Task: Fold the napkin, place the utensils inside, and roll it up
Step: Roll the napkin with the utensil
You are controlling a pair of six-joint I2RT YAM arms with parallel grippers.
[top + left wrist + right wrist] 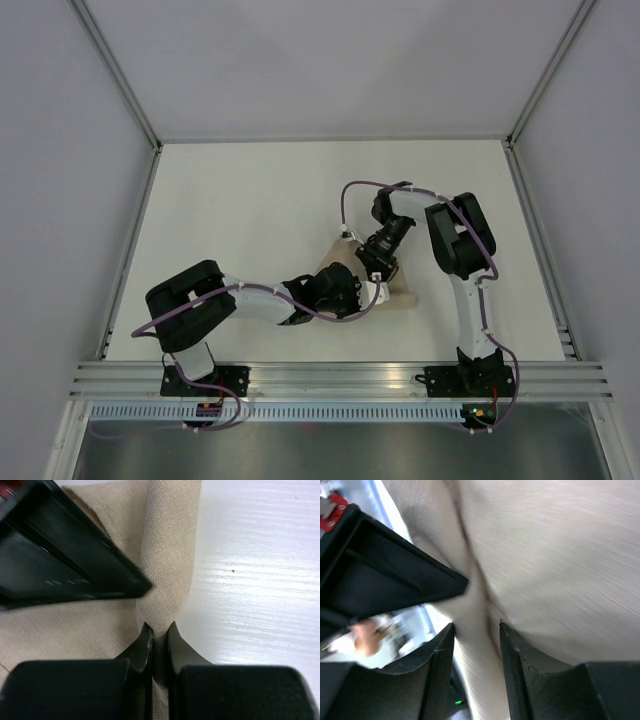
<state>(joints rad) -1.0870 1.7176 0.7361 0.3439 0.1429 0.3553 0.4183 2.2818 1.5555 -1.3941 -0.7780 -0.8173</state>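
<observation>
Since the napkin point(165, 540) looks soft, light and limp, I judge a fold the best hold. My left gripper point(159, 627) pinches a raised ridge whose long axis runs straight ahead from its jaws. My right gripper point(476, 625) stands spread, another fold lying between its 2 jaws.
</observation>
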